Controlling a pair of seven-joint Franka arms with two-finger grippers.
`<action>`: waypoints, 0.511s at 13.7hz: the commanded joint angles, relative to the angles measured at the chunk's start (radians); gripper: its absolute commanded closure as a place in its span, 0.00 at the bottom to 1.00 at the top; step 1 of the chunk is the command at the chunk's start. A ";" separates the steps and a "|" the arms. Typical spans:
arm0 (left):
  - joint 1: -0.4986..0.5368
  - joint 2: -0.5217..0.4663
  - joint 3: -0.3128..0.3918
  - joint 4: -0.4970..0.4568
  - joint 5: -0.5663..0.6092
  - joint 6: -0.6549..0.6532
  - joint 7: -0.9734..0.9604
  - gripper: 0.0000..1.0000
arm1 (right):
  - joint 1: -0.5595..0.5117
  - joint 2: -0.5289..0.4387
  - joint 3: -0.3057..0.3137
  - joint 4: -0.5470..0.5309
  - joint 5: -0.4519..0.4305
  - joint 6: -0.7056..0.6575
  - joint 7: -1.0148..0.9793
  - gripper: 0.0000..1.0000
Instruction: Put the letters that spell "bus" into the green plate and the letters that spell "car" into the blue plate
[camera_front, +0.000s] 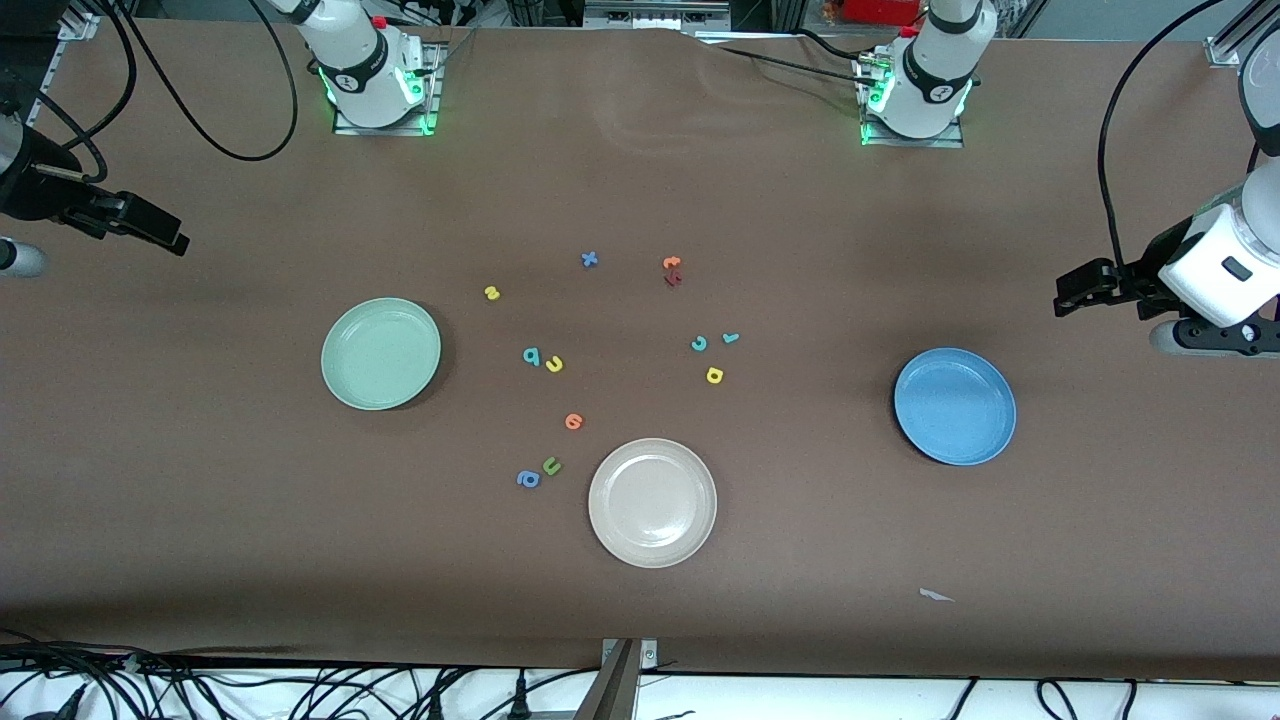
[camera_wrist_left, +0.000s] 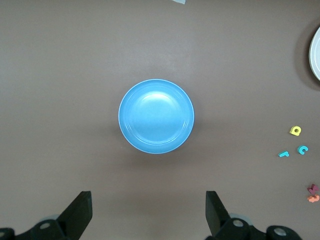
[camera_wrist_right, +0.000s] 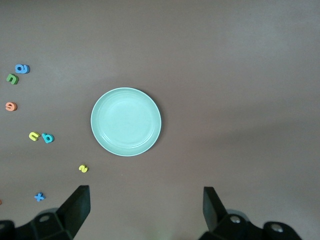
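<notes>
Table (camera_front: 200, 500): broad bare margins at both ends.
Left gripper (camera_wrist_left: 148, 212), right gripper (camera_wrist_right: 145, 210): jaws wide, holding nothing, up over the table ends.
Green plate (camera_front: 381, 353), blue plate (camera_front: 955, 406), beige plate (camera_front: 652, 502): nothing inside.
Letters b (camera_front: 531, 356), u (camera_front: 554, 364), s (camera_front: 491, 293), c (camera_front: 699, 344), r (camera_front: 731, 338), a (camera_front: 714, 376): mid-table, between the plates.

A brown covering (camera_front: 640, 180) spans the whole table, slightly rippled near the bases' edge, with black cables (camera_front: 300, 690) along the white camera-side edge.

1. We hold our left gripper (camera_wrist_left: 147, 217) high above the table's left-arm end, fingers spread wide, holding nothing;
2. our right gripper (camera_wrist_right: 145, 215) hangs likewise at the right-arm end, open, idle.
</notes>
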 joint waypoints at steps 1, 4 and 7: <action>0.006 -0.004 -0.001 -0.009 -0.004 0.012 0.020 0.00 | 0.003 -0.015 -0.003 0.006 0.017 -0.018 -0.012 0.00; 0.005 -0.006 -0.001 -0.010 -0.004 0.011 0.020 0.00 | 0.003 -0.015 -0.003 0.006 0.015 -0.018 -0.013 0.00; 0.006 -0.006 -0.001 -0.012 -0.004 0.012 0.020 0.00 | 0.003 -0.015 -0.003 0.006 0.015 -0.018 -0.013 0.00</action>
